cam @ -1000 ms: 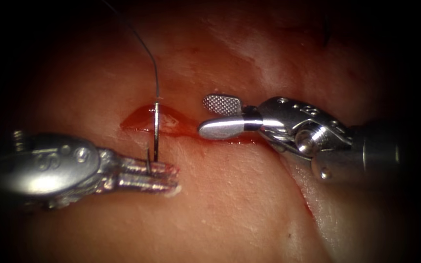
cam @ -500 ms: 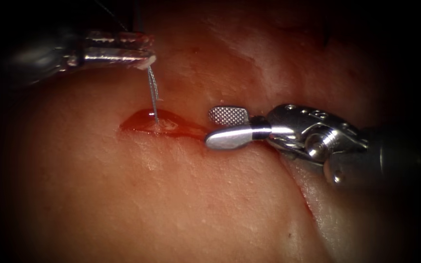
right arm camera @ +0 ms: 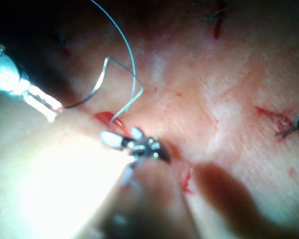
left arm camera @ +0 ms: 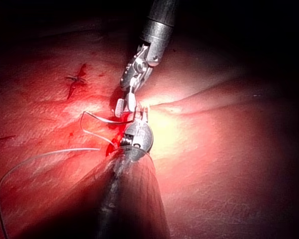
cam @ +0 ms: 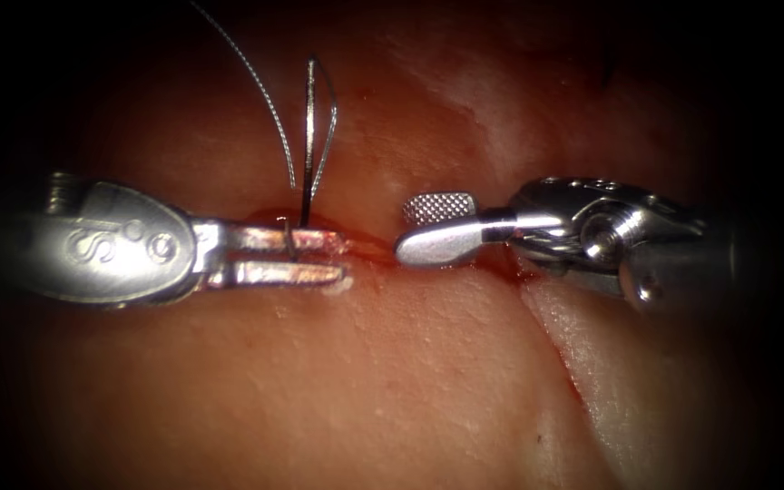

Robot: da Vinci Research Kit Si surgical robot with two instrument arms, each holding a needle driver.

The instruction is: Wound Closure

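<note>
The needle (cam: 306, 136) stands upright above the cut (cam: 356, 243), its lower end pinched in the left tool (cam: 319, 256), whose two jaws look slightly parted; it seems clear of the tissue (cam: 410, 381). Thread (cam: 256, 86) arcs away behind. The right tool (cam: 437, 227), just right of it, gapes wide and holds nothing. A firm grip matters here. Red fluid (cam: 369, 247) pools between the tools.

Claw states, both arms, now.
Left claw: grips the needle's lower end; the needle rises from it at the cut.
Right claw: open, holding nothing, on the right of the cut.
</note>
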